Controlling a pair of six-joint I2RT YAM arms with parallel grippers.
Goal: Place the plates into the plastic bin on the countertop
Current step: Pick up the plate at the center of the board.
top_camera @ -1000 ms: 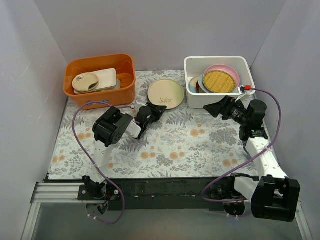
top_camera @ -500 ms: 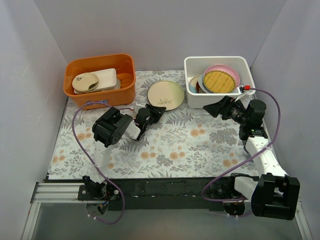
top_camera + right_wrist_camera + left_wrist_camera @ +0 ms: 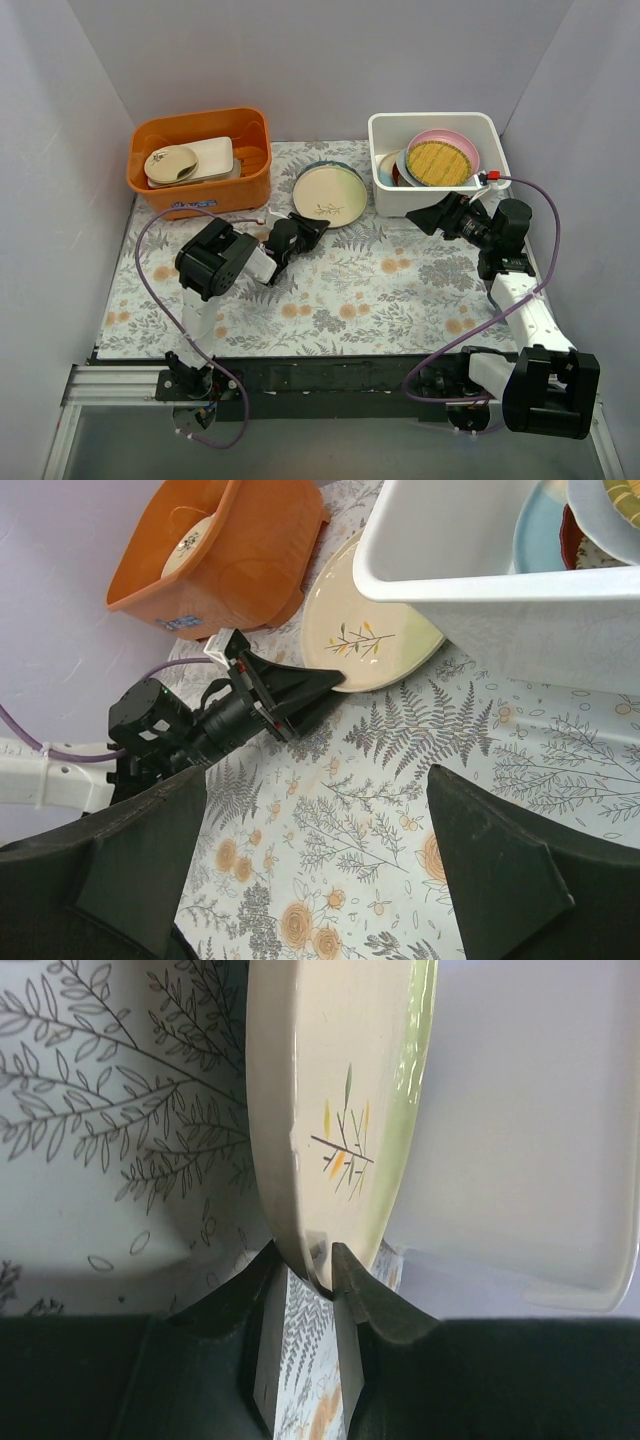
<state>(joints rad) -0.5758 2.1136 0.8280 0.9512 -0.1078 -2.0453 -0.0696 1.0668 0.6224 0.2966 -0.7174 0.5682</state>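
Observation:
A cream plate with a leaf sprig (image 3: 328,192) is tilted, its near edge raised off the patterned countertop (image 3: 400,290), just left of the white plastic bin (image 3: 388,198). My left gripper (image 3: 312,226) is shut on its near rim; in the left wrist view the fingers pinch the plate (image 3: 340,1110) at the gripper (image 3: 326,1278). The bin holds several plates, a yellow textured one (image 3: 438,161) on top of a pink one. My right gripper (image 3: 428,218) is open and empty, in front of the bin. The right wrist view shows the plate (image 3: 365,640) and bin (image 3: 480,575).
An orange tub (image 3: 200,160) with cream oval and rectangular dishes stands at the back left. Grey walls close in three sides. The black front edge (image 3: 320,372) runs along the near side, with purple cables looping by each arm.
My left gripper has closed on the cream plate's near rim and tipped it up; the plate shifted slightly toward the near side. The right arm has hardly moved.

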